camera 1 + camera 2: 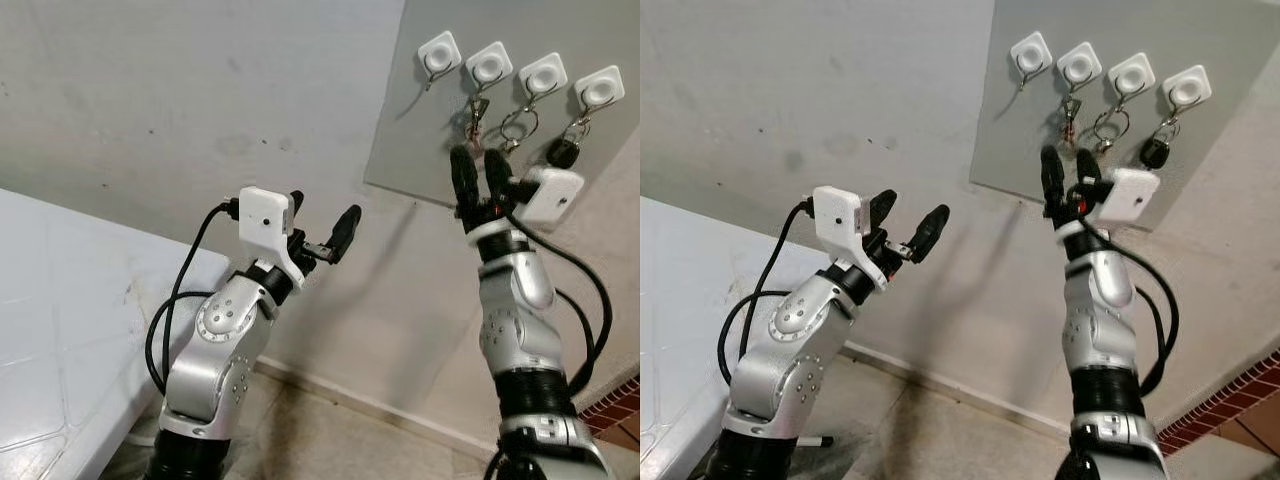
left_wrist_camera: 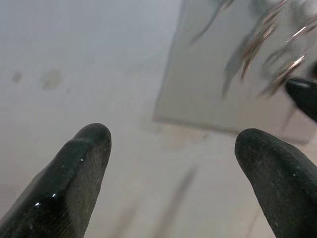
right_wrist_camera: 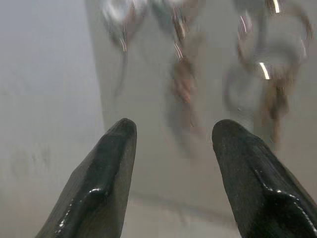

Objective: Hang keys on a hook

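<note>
Left eye view: nearest, the left gripper (image 1: 322,228) is raised with its black fingers spread wide, empty. Farther, the right gripper (image 1: 480,170) points up with a narrow gap, empty, in front of the lower part of the grey flat wall panel (image 1: 410,120). There three of four white square plastic hooks (image 1: 489,66) carry dangling metal keys (image 1: 476,115), long axes vertical.

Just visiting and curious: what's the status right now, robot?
Right gripper open, raised just below the hooks. Left gripper open, empty, away from board. Keys hang on second hook, third and fourth; first hook bare. Nothing in the way.
</note>
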### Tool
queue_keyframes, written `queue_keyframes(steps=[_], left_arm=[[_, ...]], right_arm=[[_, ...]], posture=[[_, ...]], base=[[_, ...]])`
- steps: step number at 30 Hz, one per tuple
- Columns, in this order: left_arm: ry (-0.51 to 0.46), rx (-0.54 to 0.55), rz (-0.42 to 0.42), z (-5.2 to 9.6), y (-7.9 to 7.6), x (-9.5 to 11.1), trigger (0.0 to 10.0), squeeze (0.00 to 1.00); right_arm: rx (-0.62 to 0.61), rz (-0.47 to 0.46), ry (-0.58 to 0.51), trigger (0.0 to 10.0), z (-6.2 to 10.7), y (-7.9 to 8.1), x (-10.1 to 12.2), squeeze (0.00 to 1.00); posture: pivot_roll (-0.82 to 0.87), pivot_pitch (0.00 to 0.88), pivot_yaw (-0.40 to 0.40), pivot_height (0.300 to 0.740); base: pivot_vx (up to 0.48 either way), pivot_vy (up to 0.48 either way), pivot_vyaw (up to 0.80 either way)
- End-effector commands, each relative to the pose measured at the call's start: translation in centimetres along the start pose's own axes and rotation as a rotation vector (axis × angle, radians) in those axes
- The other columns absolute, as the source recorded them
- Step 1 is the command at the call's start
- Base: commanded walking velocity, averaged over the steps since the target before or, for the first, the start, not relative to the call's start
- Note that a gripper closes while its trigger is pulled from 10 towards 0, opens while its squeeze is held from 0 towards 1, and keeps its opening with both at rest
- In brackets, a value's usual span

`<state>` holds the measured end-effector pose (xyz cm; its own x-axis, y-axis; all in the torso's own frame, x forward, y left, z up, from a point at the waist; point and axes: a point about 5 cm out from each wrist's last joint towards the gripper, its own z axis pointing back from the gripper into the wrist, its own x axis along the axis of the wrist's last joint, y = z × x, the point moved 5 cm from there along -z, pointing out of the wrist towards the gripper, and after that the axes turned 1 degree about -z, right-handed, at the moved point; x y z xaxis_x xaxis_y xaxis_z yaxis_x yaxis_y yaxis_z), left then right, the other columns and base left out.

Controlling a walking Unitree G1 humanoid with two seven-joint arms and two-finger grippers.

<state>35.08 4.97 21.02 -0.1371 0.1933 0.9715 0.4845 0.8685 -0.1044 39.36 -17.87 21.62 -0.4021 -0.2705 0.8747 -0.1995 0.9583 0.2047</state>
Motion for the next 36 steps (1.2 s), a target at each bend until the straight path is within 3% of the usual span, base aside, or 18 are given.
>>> queue_keyframes(steps=[1,5,7,8,9,12,18,21,24,36], left_arm=[[0.053,0.077,0.01,0.5,1.7,-2.0,10.0,0.0],[0.066,0.136,0.018,0.9,3.1,-3.0,10.0,0.0],[0.105,0.213,0.031,1.8,4.6,-4.4,10.0,0.0],[0.105,0.213,0.031,1.8,4.6,-4.4,10.0,0.0],[0.107,0.254,0.04,2.3,5.4,-4.9,10.0,0.0],[0.096,0.298,0.052,2.7,6.2,-5.2,10.0,0.0],[0.096,0.333,0.052,3.5,7.1,-5.8,10.0,0.0],[0.108,0.334,-0.025,4.4,7.4,-6.6,10.0,0.0],[0.116,0.354,-0.029,4.9,7.7,-6.9,10.0,0.0],[0.077,0.368,-0.044,4.9,8.0,-6.2,10.0,0.0]], right_arm=[[-0.035,0.05,0.053,10.0,1.4,-0.6,-1.2,0.0],[-0.056,0.053,0.1,10.0,3.2,-0.9,-2.7,0.0],[-0.092,0.103,0.199,10.0,6.1,-1.1,-4.9,0.0],[-0.092,0.103,0.199,10.0,6.1,-1.1,-4.9,0.0],[-0.12,0.127,0.252,10.0,7.7,-1.3,-6.0,0.0],[-0.14,0.128,0.272,10.0,8.8,-1.1,-6.4,0.0],[-0.155,0.187,0.326,10.0,10.2,-1.1,-7.1,0.0],[-0.153,0.201,0.338,10.0,10.6,-1.1,-7.0,0.0],[-0.16,0.197,0.342,10.0,10.7,-1.2,-7.0,0.0],[-0.157,0.23,0.367,10.0,10.9,-0.7,-7.3,0.0]], posture=[[0.03,0.059,-0.062,0.74],[0.03,0.052,-0.054,0.74],[0.01,0.054,-0.037,0.74],[0.01,0.054,-0.037,0.74],[0.01,0.055,-0.034,0.74],[0.01,0.053,-0.03,0.74],[0.01,0.059,-0.03,0.74],[0.01,0.061,-0.03,0.74],[0.01,0.062,-0.029,0.74],[0.01,0.052,-0.029,0.74]], base=[[0.0,0.0,0.0],[0.0,0.0,0.0],[0.0,0.0,0.0],[0.0,0.0,0.0],[0.0,0.0,0.0],[0.0,0.0,0.0],[0.0,0.0,0.0],[0.0,0.0,0.0],[0.0,0.0,0.0],[0.0,0.0,0.0]])
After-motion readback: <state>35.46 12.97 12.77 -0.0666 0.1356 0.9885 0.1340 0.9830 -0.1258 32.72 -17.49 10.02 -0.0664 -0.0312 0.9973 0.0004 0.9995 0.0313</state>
